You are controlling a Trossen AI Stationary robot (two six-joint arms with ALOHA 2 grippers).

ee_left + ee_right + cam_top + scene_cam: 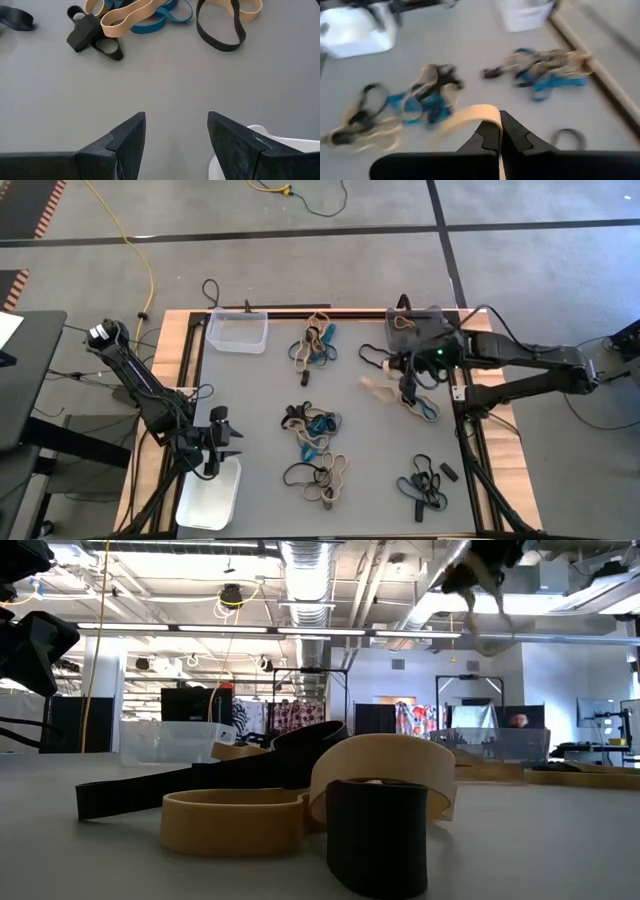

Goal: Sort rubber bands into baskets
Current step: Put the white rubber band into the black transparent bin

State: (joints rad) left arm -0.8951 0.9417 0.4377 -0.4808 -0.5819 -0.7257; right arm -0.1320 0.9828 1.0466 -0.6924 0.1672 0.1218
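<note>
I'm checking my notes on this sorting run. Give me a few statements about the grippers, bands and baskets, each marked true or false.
1. The right gripper is shut on a tan band. True.
2. The left gripper holds a black band. False: it is open and empty.
3. The white basket sits by the left gripper. True.
4. The clear basket is full of bands. False: no bands show in it.
5. Bands still lie in piles on the table. True.

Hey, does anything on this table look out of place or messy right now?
Nothing damaged. The rubber bands lie in tangled mixed-colour heaps outside the baskets. The right pincer is shut on a tan band; the left pincer hangs open by the white basket.
</note>
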